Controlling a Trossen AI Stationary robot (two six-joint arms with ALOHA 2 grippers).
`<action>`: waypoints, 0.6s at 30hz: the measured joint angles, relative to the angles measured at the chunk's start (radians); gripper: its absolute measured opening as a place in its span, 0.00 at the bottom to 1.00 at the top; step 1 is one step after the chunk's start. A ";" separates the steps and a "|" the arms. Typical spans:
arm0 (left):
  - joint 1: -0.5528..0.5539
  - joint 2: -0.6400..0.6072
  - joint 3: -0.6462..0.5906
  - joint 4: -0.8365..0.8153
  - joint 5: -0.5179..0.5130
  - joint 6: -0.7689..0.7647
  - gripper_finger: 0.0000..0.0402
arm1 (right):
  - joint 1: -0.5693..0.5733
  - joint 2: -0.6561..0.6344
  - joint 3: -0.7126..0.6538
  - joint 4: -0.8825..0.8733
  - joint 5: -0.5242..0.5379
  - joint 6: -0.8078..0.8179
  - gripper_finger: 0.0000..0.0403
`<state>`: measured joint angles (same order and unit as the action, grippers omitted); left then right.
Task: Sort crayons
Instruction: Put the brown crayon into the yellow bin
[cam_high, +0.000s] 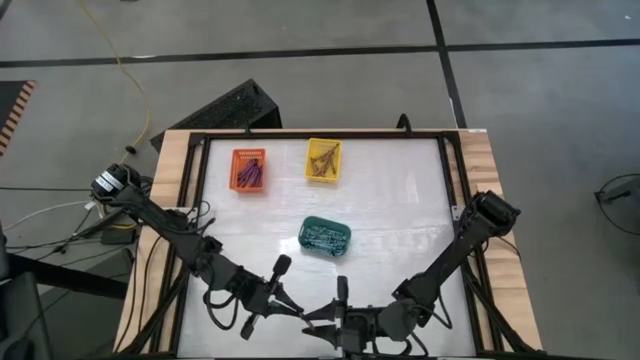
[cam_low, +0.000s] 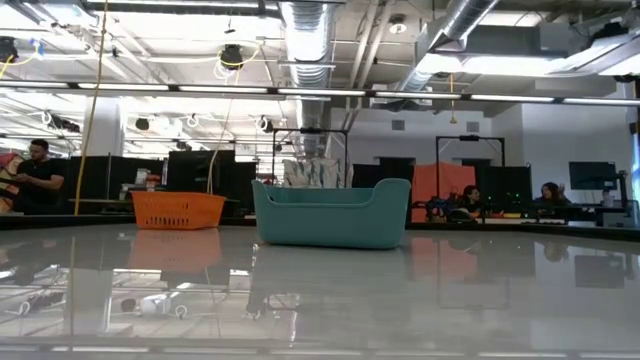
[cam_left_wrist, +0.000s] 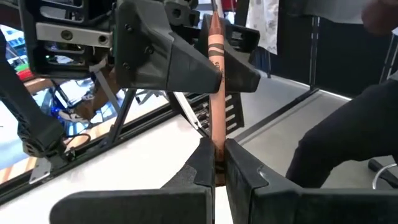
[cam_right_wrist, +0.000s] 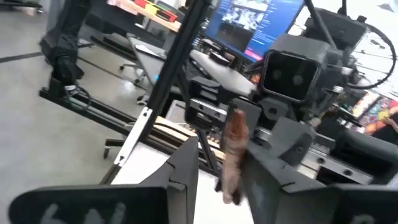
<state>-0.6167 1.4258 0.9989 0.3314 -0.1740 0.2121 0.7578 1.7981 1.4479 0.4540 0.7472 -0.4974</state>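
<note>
Three baskets sit on the table (cam_high: 400, 200). The orange basket (cam_high: 249, 169) holds purple crayons (cam_high: 250, 176), the yellow basket (cam_high: 323, 160) brown-red crayons (cam_high: 322, 162), and the teal basket (cam_high: 325, 236) – nearest the arms – teal-grey crayons (cam_high: 323, 235).

Both grippers meet at the table's near edge. The left gripper (cam_left_wrist: 215, 163) has its jaws nearly closed on the lower end of a brown-red crayon (cam_left_wrist: 216, 87), held upright. The crayon's wrapper shows dark bands and a line of print too small to read.

The right gripper (cam_right_wrist: 219, 168) faces it; the same crayon shows blurred between its fingers, and whether they clamp it cannot be told.
</note>
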 joint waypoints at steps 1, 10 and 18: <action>0.000 0.000 0.000 -0.001 -0.007 0.001 0.00 | 0.000 0.000 0.000 0.000 -0.008 -0.001 0.29; 0.000 0.000 0.000 -0.006 -0.010 0.003 0.00 | -0.008 0.000 0.000 -0.002 -0.043 -0.025 0.12; 0.000 0.000 0.000 -0.007 -0.025 0.005 0.00 | -0.009 0.000 0.000 -0.005 -0.045 -0.031 0.02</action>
<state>-0.6170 1.4258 0.9989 0.3244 -0.1994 0.2169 0.7490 1.7981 1.4479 0.4487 0.7027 -0.5281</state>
